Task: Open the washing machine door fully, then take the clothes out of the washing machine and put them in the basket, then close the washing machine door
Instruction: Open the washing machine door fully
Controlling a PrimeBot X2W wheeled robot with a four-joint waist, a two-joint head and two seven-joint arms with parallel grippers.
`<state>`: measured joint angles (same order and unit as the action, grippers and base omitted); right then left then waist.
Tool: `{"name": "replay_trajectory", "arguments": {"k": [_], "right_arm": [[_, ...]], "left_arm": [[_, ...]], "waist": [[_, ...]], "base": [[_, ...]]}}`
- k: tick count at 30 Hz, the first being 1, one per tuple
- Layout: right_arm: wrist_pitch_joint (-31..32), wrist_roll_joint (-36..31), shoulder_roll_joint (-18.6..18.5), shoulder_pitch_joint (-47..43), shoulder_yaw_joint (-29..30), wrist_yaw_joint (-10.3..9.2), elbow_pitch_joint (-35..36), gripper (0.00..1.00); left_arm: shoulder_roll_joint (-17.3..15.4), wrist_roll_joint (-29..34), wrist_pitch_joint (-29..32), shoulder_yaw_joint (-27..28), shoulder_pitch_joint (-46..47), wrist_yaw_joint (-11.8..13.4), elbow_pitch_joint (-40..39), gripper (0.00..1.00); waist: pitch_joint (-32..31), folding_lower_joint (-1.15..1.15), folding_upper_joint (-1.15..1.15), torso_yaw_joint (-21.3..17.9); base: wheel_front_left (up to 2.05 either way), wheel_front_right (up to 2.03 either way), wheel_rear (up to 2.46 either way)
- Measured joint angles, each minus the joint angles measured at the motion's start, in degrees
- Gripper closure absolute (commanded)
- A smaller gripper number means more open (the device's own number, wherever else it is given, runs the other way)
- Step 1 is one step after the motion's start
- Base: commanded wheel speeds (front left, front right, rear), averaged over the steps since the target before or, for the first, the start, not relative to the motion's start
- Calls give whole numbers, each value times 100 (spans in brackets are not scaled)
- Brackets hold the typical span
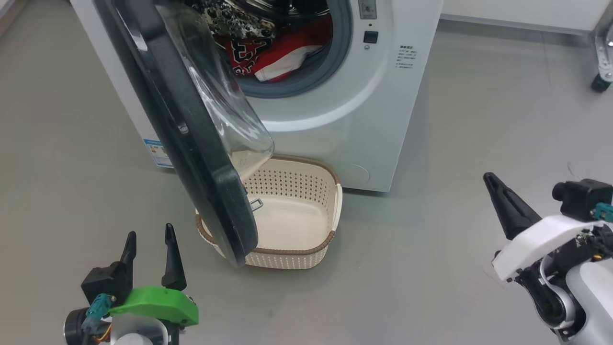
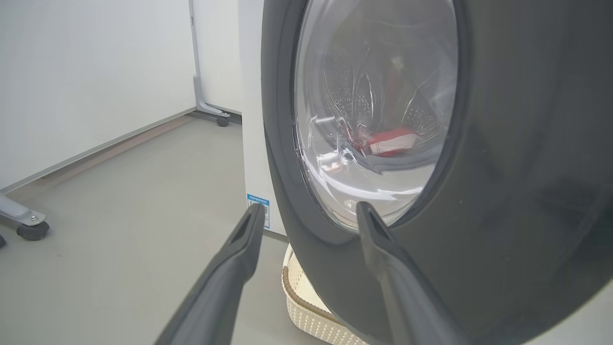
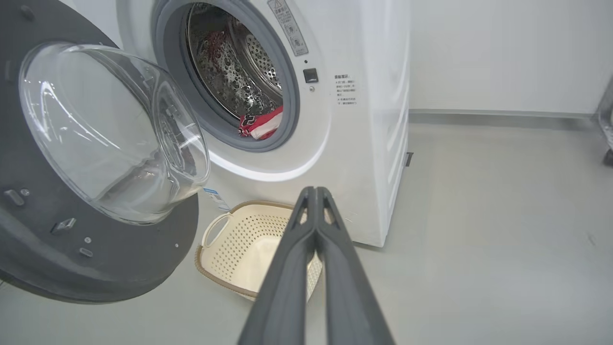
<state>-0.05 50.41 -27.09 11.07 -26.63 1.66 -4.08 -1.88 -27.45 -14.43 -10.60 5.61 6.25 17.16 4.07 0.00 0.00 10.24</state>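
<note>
My left pincer (image 1: pixel 150 231) sits at the lower left of the head view, fingers spread wide with nothing between them. In its own wrist view the right-hand finger overlaps the black rim of the door (image 1: pixel 206 191). I cannot tell whether it touches.

My right pincer (image 3: pixel 316 189) has its fingers pressed together, empty. It hangs at the lower right of the head view, well apart from everything, and points towards the basket (image 1: pixel 287 251) and the front of the washing machine (image 1: pixel 383 120).

The door stands part-way open, running from the upper left down to the centre of the head view. Its glass bowl faces right and its lower edge covers the basket's left end. The basket sits empty on the floor (image 1: pixel 431 263), just in front of the machine and below the drum mouth. The clothes (image 1: pixel 282 55), red and white with lettering, lie inside the drum at the top centre.

I judge I am on the first step, since the door is not swung fully back. My left pincer faces the door's outer side, so pushing from there would close it. Next I would either close that pincer on the rim and draw it leftwards, or press the shut right pincer against the inner face. Either way the basket has to be uncovered before I reach for the clothes.
</note>
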Motion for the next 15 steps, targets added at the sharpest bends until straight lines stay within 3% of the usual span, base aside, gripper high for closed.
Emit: {"name": "replay_trajectory", "arguments": {"k": [8,15], "right_arm": [[-958,-446,-48,-789,108,-350,40,100],[-1373,-769,-24,-1246,108,-570,162,100]], "left_arm": [[-1,24,0,53,-136,-2,-21,0],[-4,24,0,115,-298,-9,-64,0]], "waist": [[-251,0,0,-254],[-393,0,0,-421]], "base": [[0,0,0],[0,0,0]]}}
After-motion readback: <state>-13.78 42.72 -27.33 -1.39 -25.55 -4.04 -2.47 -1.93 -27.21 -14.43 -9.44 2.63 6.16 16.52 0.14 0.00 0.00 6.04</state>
